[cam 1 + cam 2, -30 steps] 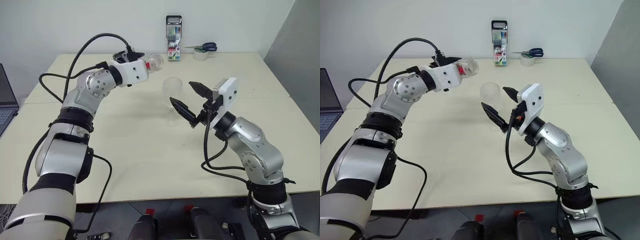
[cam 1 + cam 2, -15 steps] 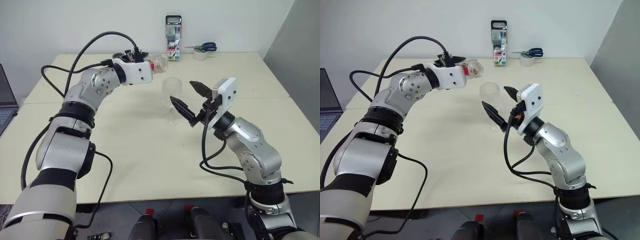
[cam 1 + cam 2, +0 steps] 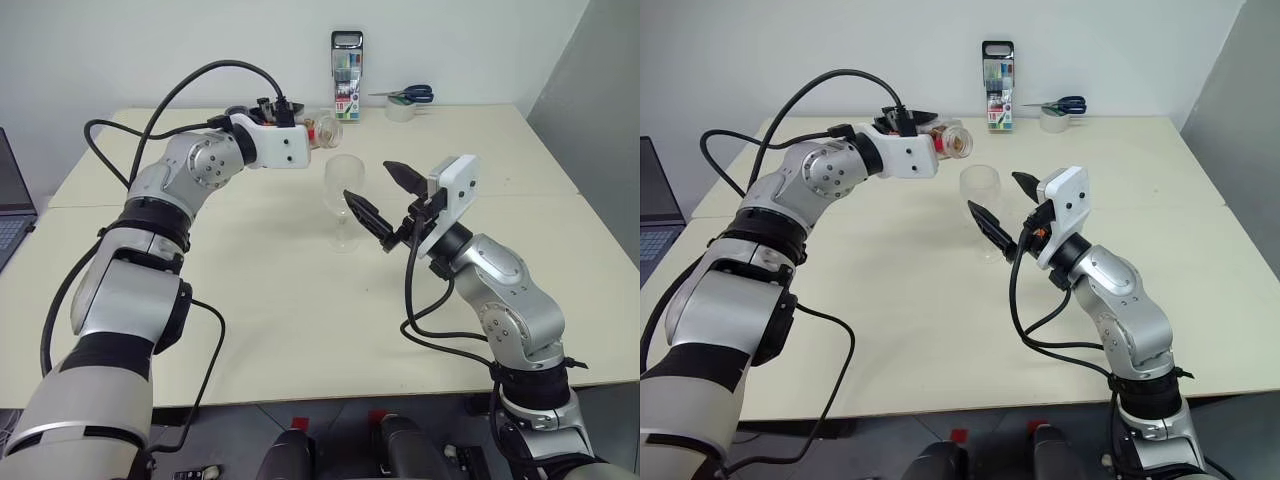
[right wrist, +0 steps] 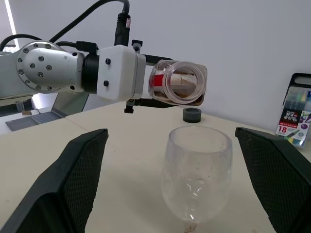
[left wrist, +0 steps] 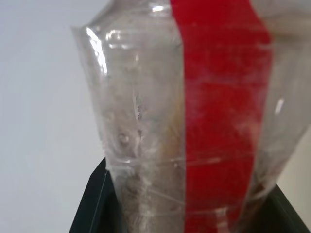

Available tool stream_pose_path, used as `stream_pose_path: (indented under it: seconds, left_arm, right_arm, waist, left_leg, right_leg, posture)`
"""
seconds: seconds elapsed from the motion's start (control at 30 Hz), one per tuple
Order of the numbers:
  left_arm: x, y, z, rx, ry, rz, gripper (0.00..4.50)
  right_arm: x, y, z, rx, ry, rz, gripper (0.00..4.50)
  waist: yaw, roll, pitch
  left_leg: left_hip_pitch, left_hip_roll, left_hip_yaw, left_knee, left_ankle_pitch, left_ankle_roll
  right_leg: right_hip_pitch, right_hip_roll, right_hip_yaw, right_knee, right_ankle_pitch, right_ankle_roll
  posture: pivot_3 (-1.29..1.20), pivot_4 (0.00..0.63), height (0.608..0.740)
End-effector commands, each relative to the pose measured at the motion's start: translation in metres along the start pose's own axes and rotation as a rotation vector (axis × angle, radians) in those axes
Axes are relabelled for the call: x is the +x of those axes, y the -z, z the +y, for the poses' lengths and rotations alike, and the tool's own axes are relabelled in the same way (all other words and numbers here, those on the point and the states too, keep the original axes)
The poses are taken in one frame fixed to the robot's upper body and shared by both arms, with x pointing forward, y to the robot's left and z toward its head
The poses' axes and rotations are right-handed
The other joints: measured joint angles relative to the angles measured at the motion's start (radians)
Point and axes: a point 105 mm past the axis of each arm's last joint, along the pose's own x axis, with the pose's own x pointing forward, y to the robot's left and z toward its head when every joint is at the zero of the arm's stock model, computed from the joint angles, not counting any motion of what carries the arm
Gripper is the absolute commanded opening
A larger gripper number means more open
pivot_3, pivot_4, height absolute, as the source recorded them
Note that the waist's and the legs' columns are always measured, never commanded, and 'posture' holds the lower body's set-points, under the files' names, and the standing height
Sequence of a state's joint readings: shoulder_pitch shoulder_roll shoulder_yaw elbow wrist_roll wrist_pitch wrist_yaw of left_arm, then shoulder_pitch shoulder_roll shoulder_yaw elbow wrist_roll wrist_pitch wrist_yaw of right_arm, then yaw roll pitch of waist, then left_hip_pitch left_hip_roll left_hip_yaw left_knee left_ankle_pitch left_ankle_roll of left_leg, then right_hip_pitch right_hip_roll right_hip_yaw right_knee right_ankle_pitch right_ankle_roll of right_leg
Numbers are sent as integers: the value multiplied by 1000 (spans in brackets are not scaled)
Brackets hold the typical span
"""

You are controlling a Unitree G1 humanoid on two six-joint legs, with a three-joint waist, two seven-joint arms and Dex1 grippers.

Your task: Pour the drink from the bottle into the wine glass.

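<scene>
Right wrist view shows the left tool (image 4: 160, 92) clamped on the bottle (image 4: 177, 83), which lies on its side in the air with its open mouth facing this camera and a little of the drink (image 4: 181, 93) pooled along its lower wall. The wine glass (image 4: 196, 179) stands upright on the table (image 4: 58, 145) beyond the right tool's two spread fingers (image 4: 73, 179), touching neither, and lower than the bottle's mouth. From the head views, the right tool (image 3: 385, 205) is open, both fingers on the right side of the glass bowl, just beside it. Beyond the left tool, near the wall, stand a marker pack (image 3: 347, 62), a tape roll (image 3: 401, 110) and scissors (image 3: 412, 94).
</scene>
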State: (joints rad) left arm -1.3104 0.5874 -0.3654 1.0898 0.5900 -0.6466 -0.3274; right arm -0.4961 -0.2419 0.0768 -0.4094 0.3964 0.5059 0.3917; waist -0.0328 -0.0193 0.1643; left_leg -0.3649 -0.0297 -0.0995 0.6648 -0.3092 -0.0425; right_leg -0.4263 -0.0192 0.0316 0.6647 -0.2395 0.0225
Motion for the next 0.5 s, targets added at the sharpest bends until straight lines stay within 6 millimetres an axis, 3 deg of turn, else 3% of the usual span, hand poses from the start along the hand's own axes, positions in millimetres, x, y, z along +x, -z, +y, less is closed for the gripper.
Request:
stream_pose_path:
  seconds: [0.03,0.5]
  left_arm:
    - [0,-8,30,54,-77,-20,1689]
    - [-1,-10,34,158,-65,-29,1689]
  right_arm:
    - [-1,-13,0,-25,7,-62,4500]
    - [-2,-11,2,-20,12,-65,4500]
  waist:
    - [0,0,0]
    - [0,0,0]
  left_leg:
    - [0,0,0,0,0,0]
    - [0,-1,1,0,0,0]
  right_leg:
    - [0,0,0,0,0,0]
    - [0,0,0,0,0,0]
  posture:
    - [0,150,740]
    - [0,150,740]
